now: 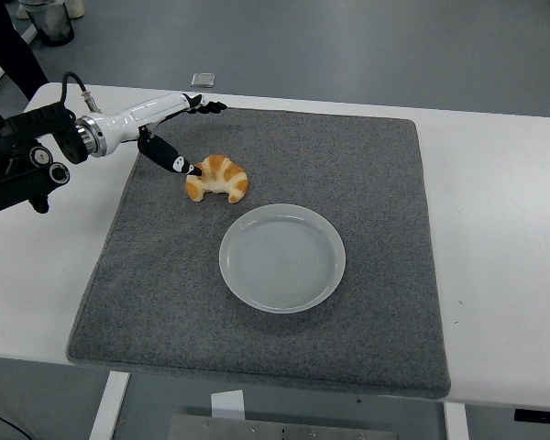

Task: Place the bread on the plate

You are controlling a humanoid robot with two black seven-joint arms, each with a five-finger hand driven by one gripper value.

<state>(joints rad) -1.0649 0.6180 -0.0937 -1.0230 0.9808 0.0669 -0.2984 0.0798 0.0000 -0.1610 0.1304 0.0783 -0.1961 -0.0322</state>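
Reaching in from the upper left of the frame, the left hand [170, 128] hangs over the far left part of the grey mat [266, 243], fingers [204, 106] spread wide and holding nothing. Thumb [174, 162] points down toward the bread [217, 178]; its tip sits right at the bread's left end, but I can't tell from this angle if it actually touches. The other fingertips are small and dark against the mat edge, hard to separate one from another. Arm is cut off by the left frame edge; only the white forearm and black joint housing show.

Bread is a croissant, lying on the mat just up and left of the plate [282, 258], close to its rim, not on it. Plate is white, centre of the mat, nothing on it.

Mat lies on the white bench [504, 229]; the bench's near edge and legs are partly cut off at the bottom. Small grey square object [202, 80] on the floor beyond the bench, too small to identify. Right hand isn't in the frame.
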